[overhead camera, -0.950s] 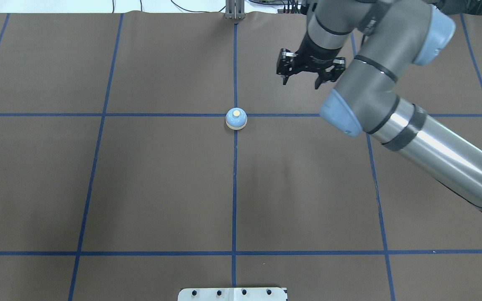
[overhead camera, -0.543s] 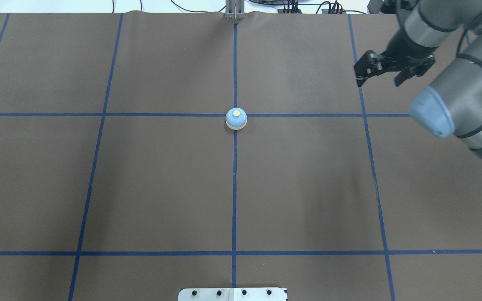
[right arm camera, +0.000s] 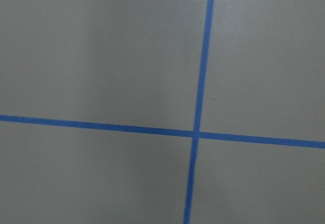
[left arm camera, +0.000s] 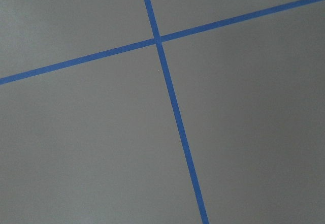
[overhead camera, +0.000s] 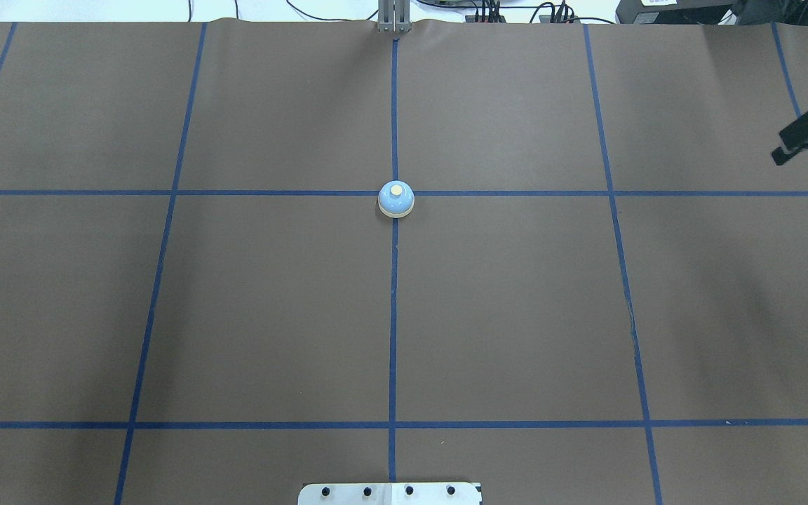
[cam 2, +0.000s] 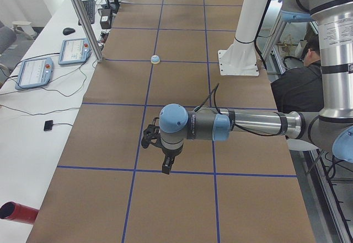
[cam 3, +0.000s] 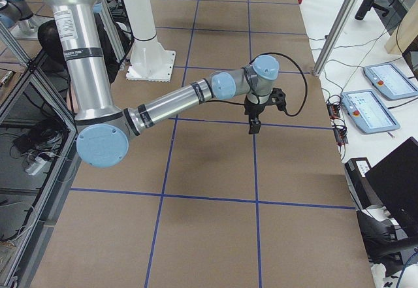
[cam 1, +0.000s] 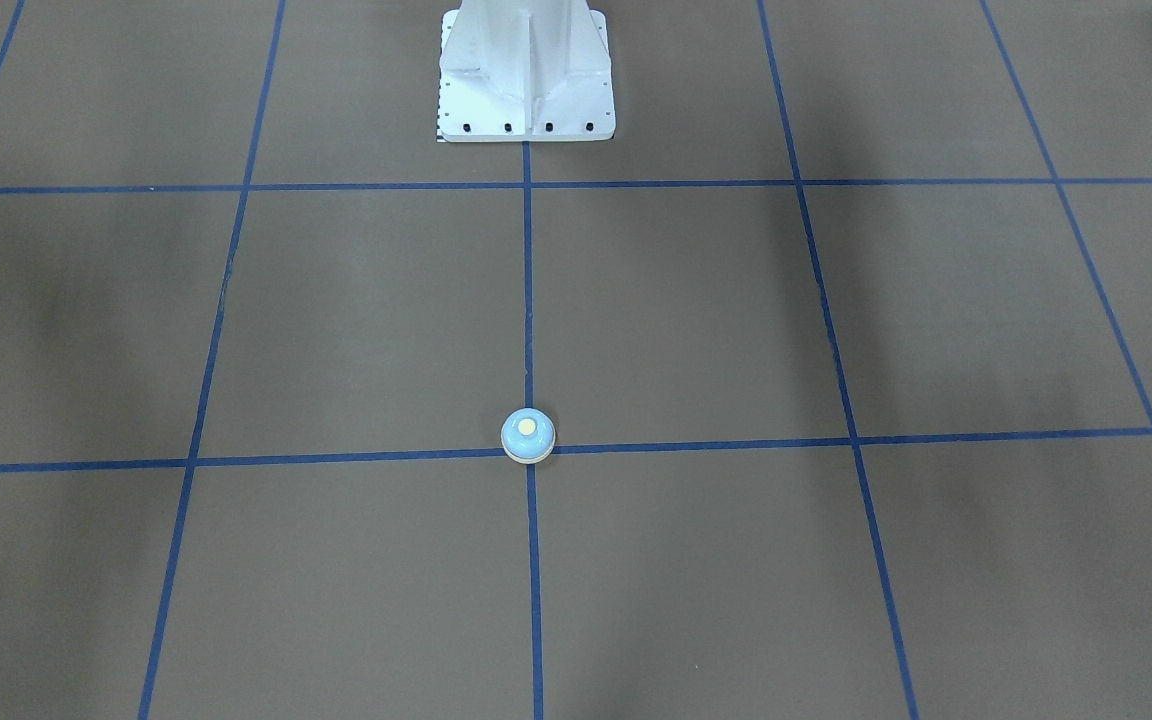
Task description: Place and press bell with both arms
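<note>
- The bell (overhead camera: 396, 199) sits upright on the table (overhead camera: 271, 301), right where two blue tape lines (overhead camera: 516, 193) cross. Neither arm touches it.
- The right gripper (cam 3: 264, 113) hangs above the table, at 3 o'clock from the bell in the overhead view and well apart from it. The right view shows its jaws spread and holding nothing.
- In the overhead view both fingers show, at the right edge.
- The left gripper (cam 2: 159, 154) hovers over the table, at 6 o'clock from the bell in the left view, well apart. Its jaws are spread.
- The pedestal (overhead camera: 390, 493) stands at 6 o'clock from the bell in the overhead view.
</note>
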You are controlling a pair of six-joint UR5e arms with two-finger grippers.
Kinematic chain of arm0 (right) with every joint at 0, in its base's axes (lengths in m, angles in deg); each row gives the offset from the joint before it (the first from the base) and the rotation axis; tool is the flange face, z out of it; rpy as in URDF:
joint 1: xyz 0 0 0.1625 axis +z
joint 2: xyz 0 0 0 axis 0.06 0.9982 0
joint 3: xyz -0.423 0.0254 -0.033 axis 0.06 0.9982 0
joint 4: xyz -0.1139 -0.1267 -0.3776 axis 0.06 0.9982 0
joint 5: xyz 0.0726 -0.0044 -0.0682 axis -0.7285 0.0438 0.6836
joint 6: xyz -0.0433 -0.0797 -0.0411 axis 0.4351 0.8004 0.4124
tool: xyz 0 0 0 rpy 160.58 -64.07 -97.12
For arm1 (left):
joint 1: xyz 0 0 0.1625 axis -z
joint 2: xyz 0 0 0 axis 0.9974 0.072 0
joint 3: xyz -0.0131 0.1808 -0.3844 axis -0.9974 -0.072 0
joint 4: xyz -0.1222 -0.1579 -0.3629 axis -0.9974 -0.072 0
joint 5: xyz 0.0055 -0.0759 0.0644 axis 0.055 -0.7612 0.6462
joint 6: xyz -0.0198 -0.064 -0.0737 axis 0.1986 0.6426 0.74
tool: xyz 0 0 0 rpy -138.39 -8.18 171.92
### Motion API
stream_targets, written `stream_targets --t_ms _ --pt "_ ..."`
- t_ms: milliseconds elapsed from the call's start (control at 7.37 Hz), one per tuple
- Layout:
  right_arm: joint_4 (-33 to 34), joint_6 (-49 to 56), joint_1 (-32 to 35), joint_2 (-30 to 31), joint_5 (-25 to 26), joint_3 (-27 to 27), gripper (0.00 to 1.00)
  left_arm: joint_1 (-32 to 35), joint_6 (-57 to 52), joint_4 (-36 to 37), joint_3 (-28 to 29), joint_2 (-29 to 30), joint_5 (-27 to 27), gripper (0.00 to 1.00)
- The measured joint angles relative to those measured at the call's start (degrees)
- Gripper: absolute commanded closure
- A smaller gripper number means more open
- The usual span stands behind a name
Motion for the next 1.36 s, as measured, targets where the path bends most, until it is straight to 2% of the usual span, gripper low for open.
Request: stream_targets --t_ms 271,543,1085,1357 --pt "-0.07 12.49 6.79 7.45 -1.21 1.58 0.00 -0.02 0.11 -0.05 0.17 0.03 -0.04 0.00" --pt "-0.18 18.32 12.07 12.15 -4.56 3.88 0.00 0.02 0.12 -0.14 0.22 -0.02 -0.02 0.00" --pt "-0.93 19.22 13.51 13.33 -4.62 5.29 0.00 0.11 0.00 -0.39 0.37 -0.01 0.55 0.00" --pt "-4.11 19.12 13.53 13.42 -3.38 5.59 0.00 0.13 -0.08 -0.41 0.46 -0.02 1.51 0.00"
